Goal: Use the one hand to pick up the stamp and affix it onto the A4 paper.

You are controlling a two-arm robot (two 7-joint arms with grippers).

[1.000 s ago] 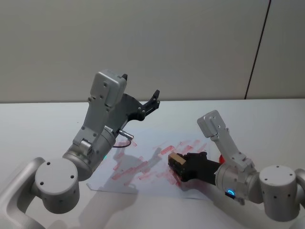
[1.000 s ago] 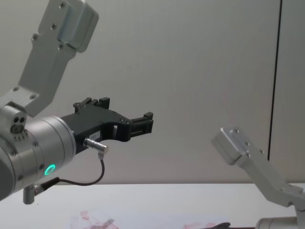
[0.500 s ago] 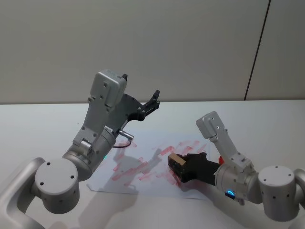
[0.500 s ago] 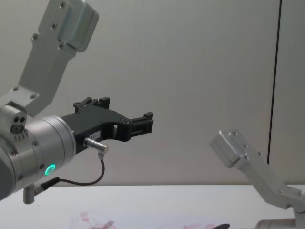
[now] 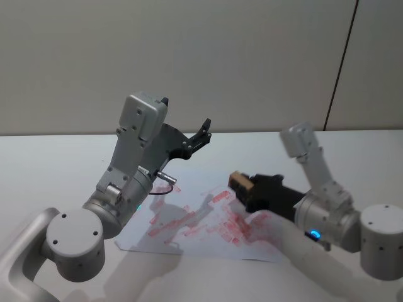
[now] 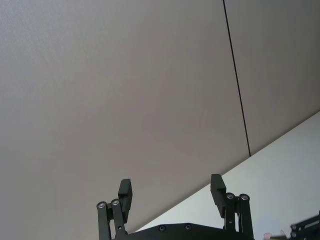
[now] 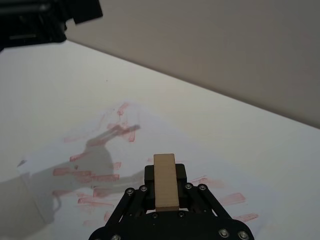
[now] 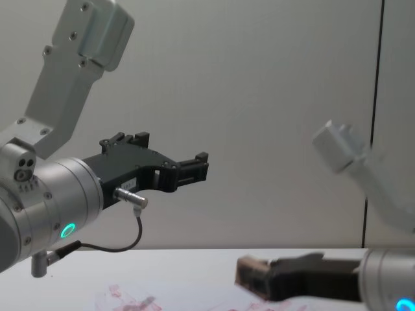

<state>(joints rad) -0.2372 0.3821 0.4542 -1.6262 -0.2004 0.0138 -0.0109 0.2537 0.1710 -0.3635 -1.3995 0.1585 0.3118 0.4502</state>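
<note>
White tabletop (image 5: 38, 157) is the biggest thing out in front of me. It runs back to a plain grey wall (image 5: 220, 56) with one thin dark vertical seam (image 5: 340, 69) in it. Lying flat on the table is a white rectangular sheet of A4 paper (image 5: 201, 242), sitting skewed to the table edge.

My grey left arm (image 5: 126, 170) is parked up high over the near-left part of the sheet. Its black left gripper (image 6: 170, 186) is aimed at the wall with the fingers spread wide, nothing between them.

My grey right arm (image 5: 327, 201) reaches in from the right, low over the table. The black right gripper (image 5: 247, 186) is clamped on the small light-brown rectangular wooden stamp (image 7: 165, 186), one finger on each long side, and the block pokes out a little past the fingertips. In the head view the stamp sits over the right half of the paper, well apart from the left gripper. From the chest view it looks lifted just clear of the sheet, though honestly the angle is too flat for me to swear there's a gap.

Smallest bit: smeared red-pink ink marks (image 7: 125, 131), mostly short bars, are scattered over the middle and right of the paper, a few of them right under the gripper.
</note>
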